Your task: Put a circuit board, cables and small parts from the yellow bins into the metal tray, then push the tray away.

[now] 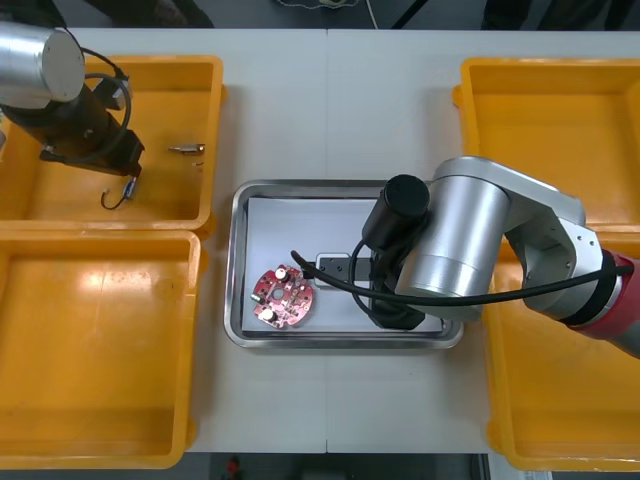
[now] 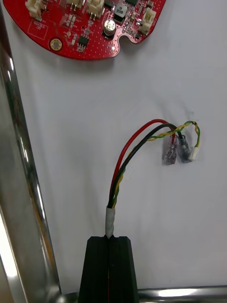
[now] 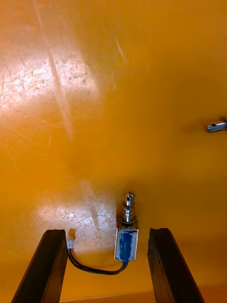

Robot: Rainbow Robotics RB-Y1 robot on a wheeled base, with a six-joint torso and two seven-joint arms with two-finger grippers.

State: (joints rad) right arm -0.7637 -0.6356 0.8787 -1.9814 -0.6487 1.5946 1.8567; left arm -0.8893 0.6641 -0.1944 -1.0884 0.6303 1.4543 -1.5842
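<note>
My right gripper (image 2: 109, 239) is down inside the metal tray (image 1: 238, 262), shut on the taped end of a red and yellow cable (image 2: 142, 142). The cable's plugs lie on the tray's white floor. A round red circuit board (image 1: 283, 297) lies in the tray's left half, and its edge (image 2: 90, 28) sits beyond the cable. My left gripper (image 3: 108, 230) hangs open low over the far left yellow bin (image 1: 205, 120). A small metal part (image 3: 126, 236) with a blue body and a black lead lies between its fingers.
A second small metal part (image 1: 186, 149) lies farther right in the same bin, and it is also visible off to the side of my left fingers (image 3: 216, 126). The near left bin (image 1: 100, 440) and the right bins (image 1: 560, 80) flank the tray. The tray's rim (image 2: 19, 165) runs close beside my right fingers.
</note>
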